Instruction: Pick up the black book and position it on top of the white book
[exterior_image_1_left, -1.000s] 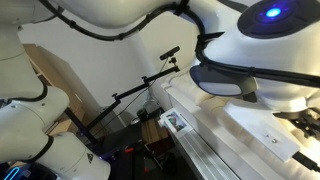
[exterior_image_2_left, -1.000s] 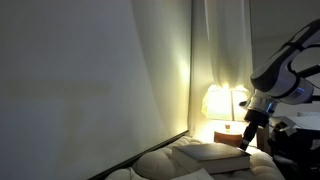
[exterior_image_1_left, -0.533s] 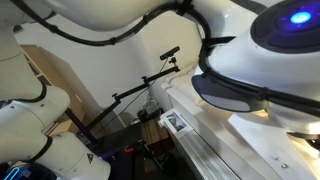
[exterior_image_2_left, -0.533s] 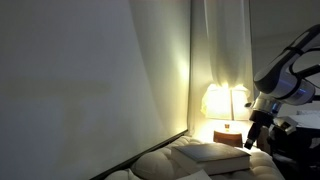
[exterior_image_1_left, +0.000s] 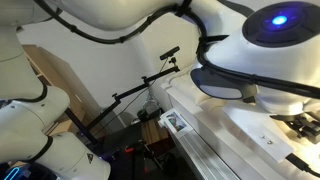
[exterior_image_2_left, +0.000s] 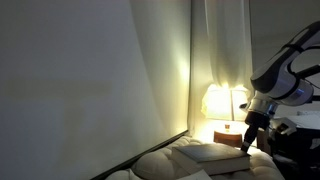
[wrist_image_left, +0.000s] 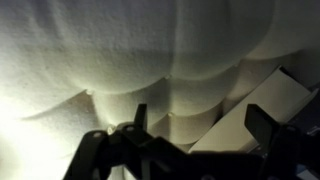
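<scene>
Bedding fills the wrist view: a quilted cream mattress (wrist_image_left: 120, 60), lit from one side. The gripper (wrist_image_left: 200, 125) shows only in silhouette along the bottom. Its fingers (wrist_image_left: 140, 118) stand wide apart with nothing clamped between them. The pale page block of a thick book comes in at the right, partly behind one finger. By its thickness I take it for the black book (wrist_image_left: 245, 115), lying flat on the quilt.

In an exterior view, the room is dim and backlit by a lamp (exterior_image_2_left: 220, 100) in front of a curtain (exterior_image_2_left: 205, 40). The gripper hangs just above the near end of a thick slab on the bedding, probably the same black book (exterior_image_2_left: 212, 153). Against the glare its colour cannot be trusted. Whether the tips touch it is too small to tell.

In an exterior view taken from close by, the arm's white casings (exterior_image_1_left: 260, 40) cover most of the frame. A tripod (exterior_image_1_left: 140, 90) and a cardboard box (exterior_image_1_left: 55, 75) stand behind. A dark piece of hardware (exterior_image_1_left: 306, 122) at the edge is cut off, and neither book is visible.

The step in hand looks like the reach for the black book. Done well, it means keeping the jaws spread fully for a thick spine. The gripper should come down square over the book's narrower side and stay clear of the white book, so the target is not shoved. The soft quilt will give under pressure.
</scene>
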